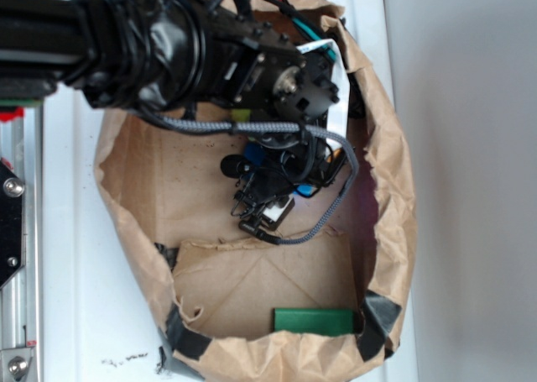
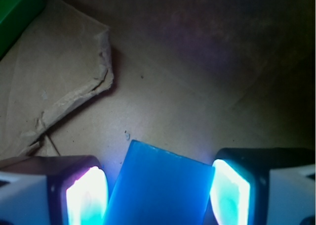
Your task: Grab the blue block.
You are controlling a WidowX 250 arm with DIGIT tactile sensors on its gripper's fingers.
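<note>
blue block (image 2: 160,185) — smooth, bright, between gripper (image 2: 158,195) pads

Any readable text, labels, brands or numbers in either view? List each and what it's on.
None readable.
Blue block: plain faces, no print.
Green block: no marking visible.
Paper bag: no print visible.
Tool: glowing pads, no lettering.
Dark specks on the white surface: too small and blurred to tell whether they are text.
</note>
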